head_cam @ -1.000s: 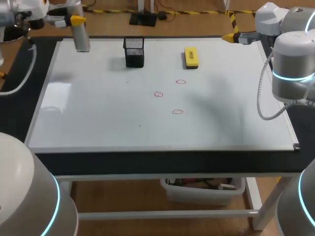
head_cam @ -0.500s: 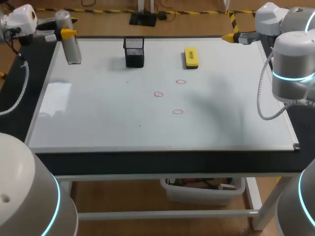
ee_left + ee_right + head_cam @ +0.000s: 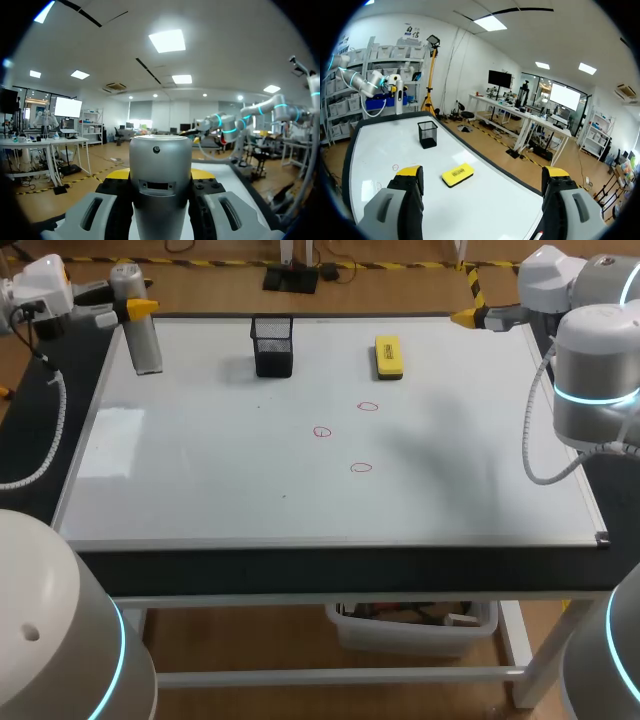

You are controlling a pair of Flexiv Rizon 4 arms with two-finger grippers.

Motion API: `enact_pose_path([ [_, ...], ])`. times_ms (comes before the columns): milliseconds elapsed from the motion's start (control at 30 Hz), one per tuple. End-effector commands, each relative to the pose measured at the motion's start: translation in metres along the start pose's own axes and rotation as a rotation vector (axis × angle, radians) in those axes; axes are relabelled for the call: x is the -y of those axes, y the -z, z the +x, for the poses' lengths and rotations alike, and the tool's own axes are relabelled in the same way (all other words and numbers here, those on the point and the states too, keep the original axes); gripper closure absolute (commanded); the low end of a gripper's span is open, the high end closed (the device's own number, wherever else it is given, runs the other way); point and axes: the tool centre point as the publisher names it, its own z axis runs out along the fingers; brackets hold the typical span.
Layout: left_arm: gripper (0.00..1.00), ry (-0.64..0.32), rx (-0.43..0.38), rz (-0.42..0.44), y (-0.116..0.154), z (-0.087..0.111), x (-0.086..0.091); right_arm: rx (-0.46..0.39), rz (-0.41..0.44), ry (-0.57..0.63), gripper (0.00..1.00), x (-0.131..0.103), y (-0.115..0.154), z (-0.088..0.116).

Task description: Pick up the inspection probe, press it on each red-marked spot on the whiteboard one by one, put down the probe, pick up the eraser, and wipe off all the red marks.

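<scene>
The left gripper is squeezed tight on the inspection probe. The probe is a shiny silver tube. It stands up straight in the gripper, over the far left corner of the whiteboard. Its bottom end hangs clear above the board. In the left wrist view the probe fills the space between the two yellow fingertips, and both of them press on its sides. Three small red marks sit near the middle of the board, well apart from the probe. A black mesh cup stands on the far part of the board, between the probe and the yellow eraser. The eraser lies flat on the board, to the right of the cup. The right gripper is up by the far right corner of the board. Its fingers are spread wide and hold nothing. In the right wrist view the eraser lies on the board ahead of them, not touching them.
</scene>
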Motion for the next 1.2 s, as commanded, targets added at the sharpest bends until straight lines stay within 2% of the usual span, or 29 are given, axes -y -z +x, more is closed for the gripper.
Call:
enact_pose_path([
  [33, 1.00, -0.003, 0.216, -0.001, -0.001, 0.006, 0.002, -0.167, 0.126, 0.076, 0.00, 0.005, -0.016, -0.018],
  [333, 1.00, -0.003, 0.216, -0.001, -0.001, 0.006, 0.002, -0.478, 0.350, 0.340, 0.00, 0.013, -0.058, -0.017],
  [433, 1.00, -0.003, 0.216, -0.001, -0.001, 0.006, 0.002, -0.588, 0.472, 0.507, 0.00, 0.016, -0.072, -0.009],
  [533, 1.00, -0.003, 0.216, -0.001, -0.001, 0.006, 0.002, -0.691, 0.521, 0.611, 0.00, 0.015, -0.086, 0.000],
  [667, 1.00, -0.003, 0.216, -0.001, -0.001, 0.006, 0.002, -0.831, 0.640, 0.829, 0.00, 0.020, -0.102, 0.013],
  [767, 1.00, -0.003, 0.216, -0.001, -0.001, 0.006, 0.002, -0.916, 0.699, 0.949, 0.00, 0.022, -0.109, 0.022],
  [900, 1.00, -0.003, 0.216, -0.001, -0.001, 0.006, 0.002, -0.980, 0.800, 1.104, 0.00, 0.027, -0.117, 0.031],
  [967, 1.00, -0.003, 0.216, -0.001, -0.001, 0.006, 0.002, -0.985, 0.870, 1.222, 0.00, 0.031, -0.119, 0.035],
  [1033, 1.00, -0.003, 0.216, -0.001, -0.001, 0.006, 0.002, -1.013, 0.892, 1.196, 0.00, 0.033, -0.119, 0.039],
  [1067, 1.00, -0.003, 0.216, -0.001, -0.001, 0.006, 0.002, -0.999, 0.880, 1.164, 0.00, 0.031, -0.119, 0.042],
  [1200, 1.00, -0.003, 0.216, -0.001, -0.001, 0.006, 0.002, -0.999, 0.880, 1.164, 0.00, 0.031, -0.119, 0.042],
])
